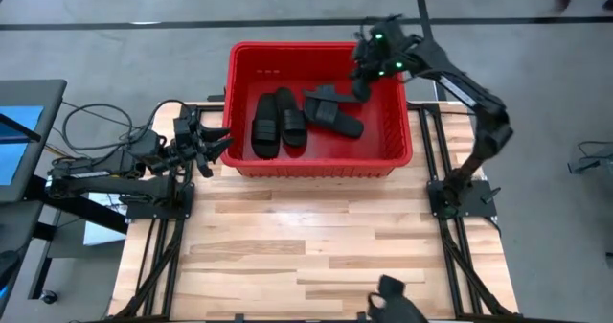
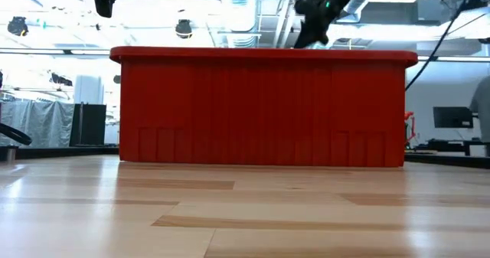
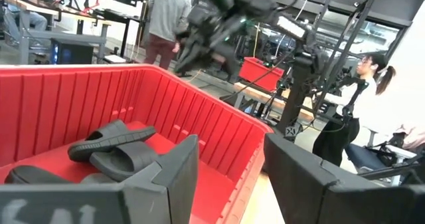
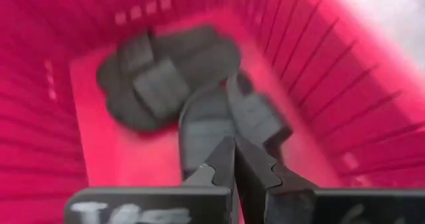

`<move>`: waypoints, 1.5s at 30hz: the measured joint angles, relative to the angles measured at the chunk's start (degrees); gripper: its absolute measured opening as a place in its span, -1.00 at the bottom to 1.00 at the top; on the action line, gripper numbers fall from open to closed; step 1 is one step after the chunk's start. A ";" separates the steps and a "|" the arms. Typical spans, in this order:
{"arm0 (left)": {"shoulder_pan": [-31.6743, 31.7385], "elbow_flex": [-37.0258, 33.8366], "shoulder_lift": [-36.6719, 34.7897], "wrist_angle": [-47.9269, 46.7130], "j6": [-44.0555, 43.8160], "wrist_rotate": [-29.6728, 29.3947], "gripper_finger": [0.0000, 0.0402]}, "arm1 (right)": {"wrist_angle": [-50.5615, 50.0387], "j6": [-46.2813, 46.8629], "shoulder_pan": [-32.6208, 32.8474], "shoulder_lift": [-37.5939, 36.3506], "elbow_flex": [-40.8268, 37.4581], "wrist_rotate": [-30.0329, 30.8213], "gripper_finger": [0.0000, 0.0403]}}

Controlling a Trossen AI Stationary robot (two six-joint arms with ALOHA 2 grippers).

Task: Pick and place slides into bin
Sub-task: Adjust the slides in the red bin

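From above, you see the red bin (image 1: pixel 319 107) at the far side of the wooden surface (image 1: pixel 306 237), with four black slides (image 1: pixel 280 119) lying inside: two side by side toward the left of the floor, two overlapping toward the right. Your right gripper (image 1: pixel 361 86) hangs over the bin's far right corner, fingers pinched together with nothing between them. Your left gripper (image 1: pixel 218 147) sits just outside the bin's left wall, fingers spread and empty. At table height, the bin (image 2: pixel 260 109) fills the middle and hides the slides. Through the left wrist, you look past the left finger at two stacked slides (image 3: pixel 113 147); people stand in the room behind. Through the right wrist, closed fingers (image 4: pixel 229 171) point down at the slides (image 4: pixel 166 81).
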 joint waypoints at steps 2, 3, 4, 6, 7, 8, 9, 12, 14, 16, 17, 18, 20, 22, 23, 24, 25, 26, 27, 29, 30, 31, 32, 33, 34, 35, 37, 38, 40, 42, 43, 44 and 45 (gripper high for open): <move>0.00 0.00 0.02 -0.02 -0.02 0.27 -0.19 | -1.38 -1.89 -0.19 2.67 0.00 -0.73 -1.00; 0.00 0.00 0.00 -0.02 0.00 0.51 -0.19 | -2.09 -2.76 -0.19 3.98 0.00 -1.70 -1.00; 0.00 0.00 0.01 -0.01 -0.01 0.57 -0.19 | -2.65 -3.34 -0.19 5.28 0.00 -2.65 -1.00; 0.00 0.00 0.01 -0.01 -0.02 0.59 -0.19 | -2.73 -3.55 -0.19 7.49 0.00 -3.17 -1.00; 0.00 0.00 0.01 -0.02 -0.02 0.61 -0.19 | -2.83 -3.52 -0.19 8.32 -0.02 -3.17 -1.00; 0.00 0.00 0.02 -0.02 -0.02 0.61 -0.19 | -2.84 -3.45 -0.16 9.07 -0.02 -3.16 -1.00; 0.00 0.00 0.00 -0.02 -0.06 0.61 -0.19 | -2.81 -3.44 -0.07 9.73 0.00 -3.16 -1.00; 0.00 0.00 0.02 -0.02 -0.44 0.62 -0.19 | -4.04 -5.02 0.20 11.62 -0.02 -2.92 -1.00; 0.00 0.00 0.02 -0.02 -0.46 0.63 -0.19 | -4.37 -5.93 0.27 12.42 0.00 -2.93 -1.00; 0.00 0.00 0.02 -0.02 -0.46 0.63 -0.19 | -5.17 -6.14 0.30 13.15 0.00 -2.88 -1.00; 0.00 0.00 0.00 -0.02 -0.46 0.63 -0.19 | -5.82 -6.17 0.31 13.62 0.00 -2.60 -1.00; 0.01 0.00 0.00 -0.02 -0.46 0.63 -0.19 | -6.51 -6.22 0.26 14.10 0.00 -2.49 -1.00; 0.00 0.00 0.00 -0.02 -0.46 0.63 -0.19 | -7.78 -6.25 0.25 15.03 0.00 -2.07 -1.00; 0.00 0.00 0.02 -0.02 -0.46 0.64 -0.19 | -9.82 -6.42 0.25 15.91 0.00 -1.40 -1.00; 0.00 0.00 0.00 -0.02 -0.46 0.66 -0.19 | -10.84 -6.80 0.25 16.43 0.00 -1.15 -1.00; 0.00 0.00 0.00 -0.02 -0.46 0.66 -0.19 | -11.87 -7.13 0.25 17.00 0.02 -1.15 -1.00; 0.00 0.00 0.00 -0.01 -0.46 0.66 -0.19 | -12.80 -7.29 0.25 17.55 0.00 -1.17 -1.00; 0.02 0.00 0.02 0.00 -0.46 0.66 -0.19 | -13.39 -7.28 0.26 18.14 0.00 -1.17 -1.00; 0.00 0.00 0.01 -0.02 -0.46 0.66 -0.19 | -13.62 -7.28 0.32 18.69 0.00 -1.19 -1.00; 0.00 0.00 0.02 -0.02 -0.46 0.66 -0.19 | -13.53 -7.28 0.65 19.61 0.00 -1.11 -1.00; 0.00 0.00 0.02 -0.02 -0.46 0.66 -0.19 | -13.24 -7.29 0.81 19.97 0.00 -1.16 -1.00; 0.02 -0.02 0.00 0.00 -0.46 0.66 -0.19 | -12.80 -7.30 1.03 20.16 0.00 -1.15 -1.00; 0.00 -0.02 0.00 0.01 -0.46 0.66 -0.19 | -12.52 -7.33 1.05 20.20 0.00 -1.12 -1.00; 0.02 -0.02 0.02 -0.02 -0.46 0.66 -0.19 | -12.01 -7.39 1.24 20.19 0.00 -0.99 -1.00; 0.00 -0.01 0.01 -0.02 -0.46 0.66 -0.19 | -11.09 -7.37 1.51 20.18 0.00 -1.01 -1.00; 0.00 0.00 0.01 0.01 -0.46 0.68 -0.19 | -10.08 -7.29 1.71 20.18 0.00 -0.97 -1.00; 0.00 -0.02 0.02 -0.01 -0.46 0.68 -0.19 | -9.00 -6.94 1.99 20.18 0.00 -0.88 -1.00; 0.00 -0.02 0.00 -0.02 -0.46 0.68 -0.19 | -8.66 -6.91 2.09 20.18 0.02 -0.82 -1.00; 0.02 -0.02 0.02 -0.02 -0.46 0.68 -0.19 | -7.91 -7.19 2.13 20.18 0.00 0.03 -1.00; 0.01 -0.02 0.02 -0.02 -0.46 0.68 -0.19 | -5.55 -7.27 2.71 20.18 0.00 1.17 -1.00; 0.02 -0.02 0.00 -0.02 -0.46 0.68 -0.19 | -4.12 -7.26 2.99 20.18 0.02 1.74 -1.00; 0.01 -0.02 0.01 -0.02 -0.45 0.68 -0.19 | -3.01 -7.26 3.33 20.18 0.01 1.87 -1.00; 0.01 -0.02 0.02 -0.02 -0.45 0.68 -0.19 | -1.95 -7.26 3.64 20.15 0.02 1.85 -1.00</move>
